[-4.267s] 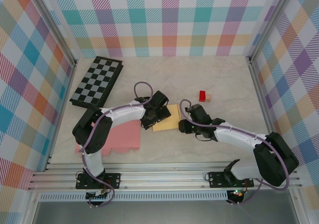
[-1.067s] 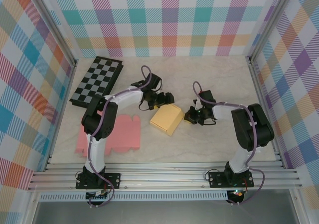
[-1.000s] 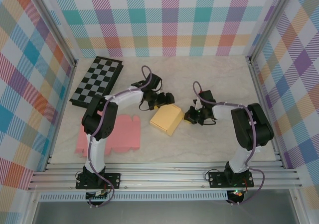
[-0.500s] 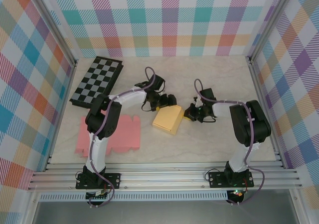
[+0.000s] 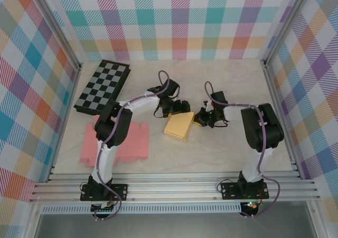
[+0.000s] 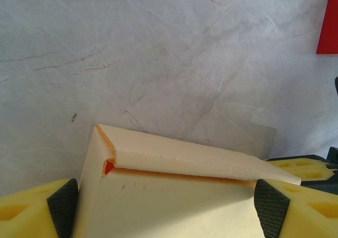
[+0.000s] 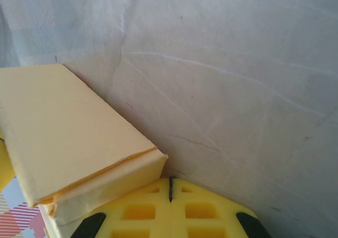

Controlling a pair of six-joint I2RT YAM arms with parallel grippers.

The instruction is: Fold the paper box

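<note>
Left tool: jaws wide apart, its dark pads set against opposite sides of the paper box, clamping it. Right tool: fingers together, tip just beside the box's right end; contact cannot be told. The box, pale yellow with its top flap folded down, lies near the middle of the marbled surface, between the two tools. Left of it lies a pink cut sheet; a chessboard lies at the far left.

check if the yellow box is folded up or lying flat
Folded up: the yellow box is a closed block with creased edges and a shut seam, as both wrist views show.
</note>
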